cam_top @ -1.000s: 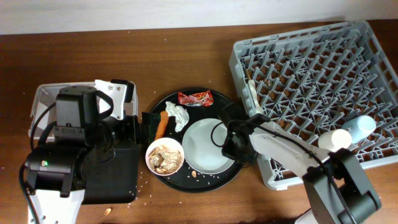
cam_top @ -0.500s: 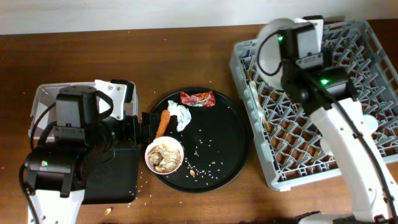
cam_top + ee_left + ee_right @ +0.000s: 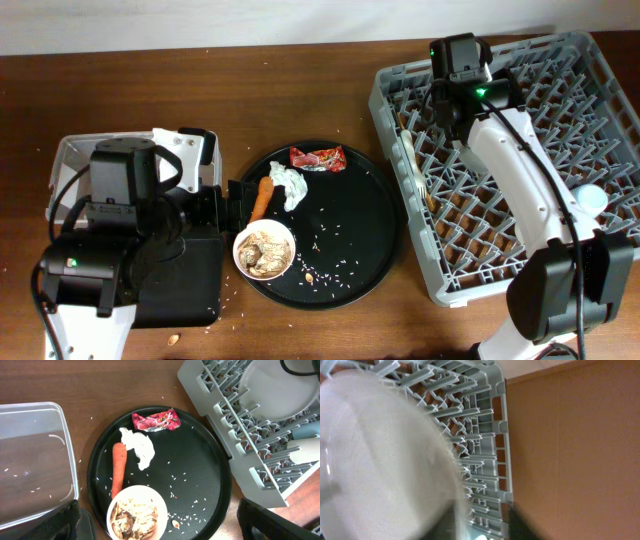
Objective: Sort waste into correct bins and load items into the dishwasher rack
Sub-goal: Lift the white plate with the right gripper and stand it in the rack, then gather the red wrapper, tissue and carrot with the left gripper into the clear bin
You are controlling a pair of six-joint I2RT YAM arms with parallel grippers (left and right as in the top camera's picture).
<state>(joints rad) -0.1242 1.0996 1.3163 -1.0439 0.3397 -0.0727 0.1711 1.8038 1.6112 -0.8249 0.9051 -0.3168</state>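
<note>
My right gripper (image 3: 446, 98) is over the far left part of the grey dishwasher rack (image 3: 540, 130). It is letting go of the pale plate (image 3: 380, 460), which stands on edge among the pegs (image 3: 280, 385). My left gripper (image 3: 160, 516) is open and empty, high up and to the left of the white bowl of rice-like scraps (image 3: 265, 250). The red wrapper (image 3: 316, 158), crumpled tissue (image 3: 288, 185) and carrot stub (image 3: 261, 200) lie on the round black tray (image 3: 370, 220). The clear tub (image 3: 68, 160) and the black rectangular tray (image 3: 190, 290) are at the left, partly hidden by my left arm.
A blue cup (image 3: 590, 198) sits in the rack's right side. A white fork (image 3: 418, 170) lies along its left wall. Loose rice grains are scattered on the round tray and the wooden table (image 3: 300, 90).
The right arm lifted the plate off the round tray, swung it up over the rack and has lowered it among the pegs. The left arm has not moved.
</note>
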